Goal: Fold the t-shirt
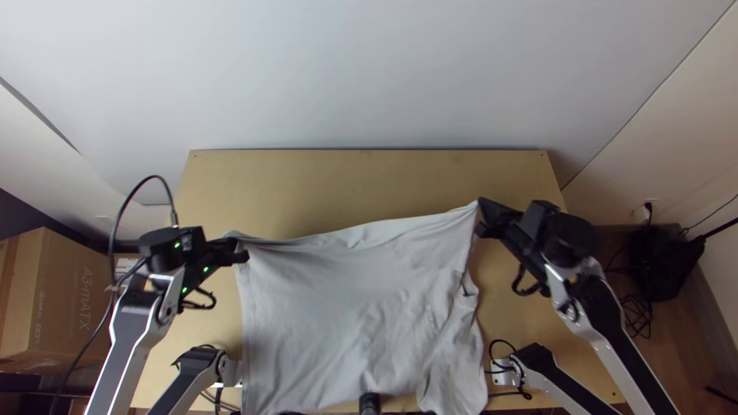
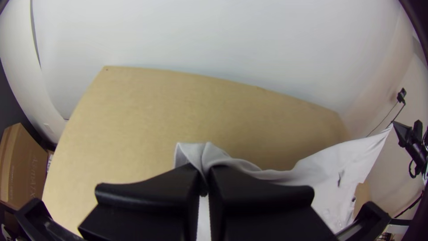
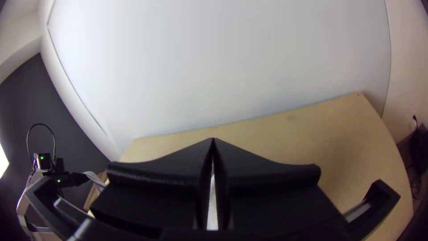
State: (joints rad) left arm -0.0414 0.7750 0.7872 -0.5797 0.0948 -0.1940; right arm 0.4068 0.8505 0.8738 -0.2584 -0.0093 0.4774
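Observation:
A light grey t-shirt (image 1: 346, 307) hangs spread out between the grippers, its upper edge sagging a little and its lower part reaching the table's near edge. My left gripper (image 1: 243, 252) is shut on its upper left corner; in the left wrist view the left gripper (image 2: 204, 172) pinches the bunched cloth (image 2: 209, 156). At the shirt's upper right corner, my right gripper (image 1: 480, 215) is shut on the cloth. The right wrist view shows the right gripper (image 3: 213, 145) with its fingertips together and pale cloth (image 3: 212, 205) between the fingers.
Bare wooden table (image 1: 369, 180) lies beyond the shirt, with a white wall behind it. Two more arm segments stand at the table's lower left (image 1: 192, 376) and lower right (image 1: 546, 376). A cardboard box (image 1: 58, 300) is left of the table.

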